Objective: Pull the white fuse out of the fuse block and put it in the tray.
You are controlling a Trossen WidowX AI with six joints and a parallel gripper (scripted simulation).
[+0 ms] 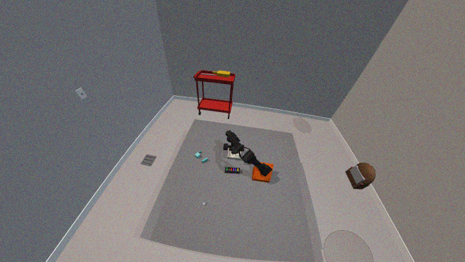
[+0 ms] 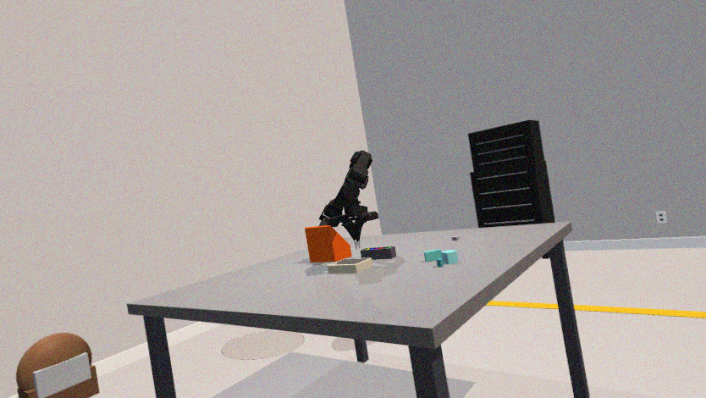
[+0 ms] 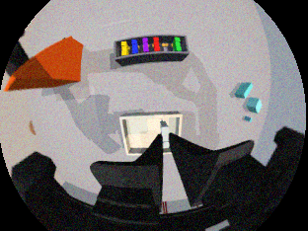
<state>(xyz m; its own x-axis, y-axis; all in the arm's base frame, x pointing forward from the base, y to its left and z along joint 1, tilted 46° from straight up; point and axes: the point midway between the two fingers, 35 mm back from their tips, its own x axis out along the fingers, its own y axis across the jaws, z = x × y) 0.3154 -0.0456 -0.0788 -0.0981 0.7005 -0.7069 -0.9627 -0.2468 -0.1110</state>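
My gripper [image 2: 356, 240] [image 3: 164, 136] is shut on the white fuse [image 3: 164, 128], which sticks out beyond the fingertips. In the wrist view the fuse overlaps the right part of the cream tray [image 3: 124, 135] [image 2: 344, 269] [image 1: 233, 158]; in the exterior view the fingertips are above the tray's height, towards its far side. The dark fuse block [image 1: 232, 171] [image 2: 377, 254] [image 3: 153, 59] stands apart from the gripper. It holds yellow, blue, purple, red and green fuses, with a vacant slot between red and green. In the top view the arm hides the gripper's tips and part of the tray.
An orange wedge-shaped block [image 1: 260, 177] [image 2: 321, 245] [image 3: 61, 59] stands beside the tray and fuse block, close to the arm's base. Teal blocks [image 1: 197, 154] [image 2: 449, 257] [image 3: 244, 90] lie on the other side. A small grey piece [image 1: 204, 203] [image 2: 455, 238] lies farther off.
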